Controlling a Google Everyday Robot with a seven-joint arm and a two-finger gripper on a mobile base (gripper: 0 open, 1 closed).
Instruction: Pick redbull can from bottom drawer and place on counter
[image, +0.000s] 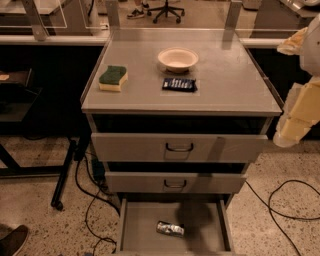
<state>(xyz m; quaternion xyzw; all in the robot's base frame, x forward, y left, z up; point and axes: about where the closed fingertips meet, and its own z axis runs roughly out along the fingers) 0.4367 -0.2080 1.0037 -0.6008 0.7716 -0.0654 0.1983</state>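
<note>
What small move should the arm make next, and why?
Probably it should bring the gripper down and to the left, toward the open bottom drawer. The redbull can lies on its side on the drawer floor with nothing holding it. The gripper hangs at the right edge of the view, beside the counter and well above the can.

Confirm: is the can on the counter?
No: the can lies on its side in the open bottom drawer, while the tool hangs just right of the counter.
</note>
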